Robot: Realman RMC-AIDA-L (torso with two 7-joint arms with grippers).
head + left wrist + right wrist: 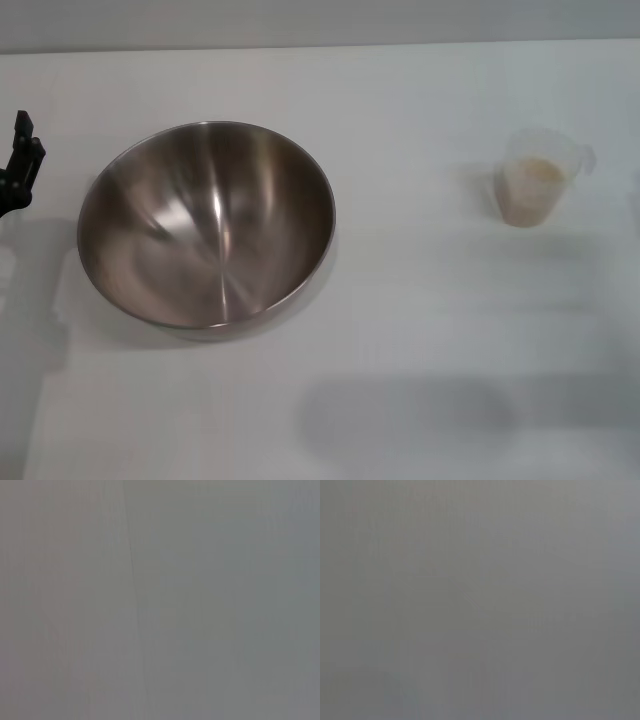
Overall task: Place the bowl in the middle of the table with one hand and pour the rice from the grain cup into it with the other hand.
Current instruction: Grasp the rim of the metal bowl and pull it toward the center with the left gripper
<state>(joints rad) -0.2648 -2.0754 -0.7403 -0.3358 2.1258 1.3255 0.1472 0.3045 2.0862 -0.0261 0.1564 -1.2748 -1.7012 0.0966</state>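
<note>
We can't tell our left gripper (20, 165) state; bowl (206, 222) just beside it, grain cup (535, 180) far across—slick rim could slip, rice (533, 180) spill.

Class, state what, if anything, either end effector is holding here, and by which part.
Nothing is held. The steel mixing bowl and clear plastic grain cup stand free; the left end effector is beside the bowl.

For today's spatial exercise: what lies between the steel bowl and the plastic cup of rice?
Nothing: in the head view only bare white table separates the shiny steel mixing bowl from the translucent grain cup.
</note>
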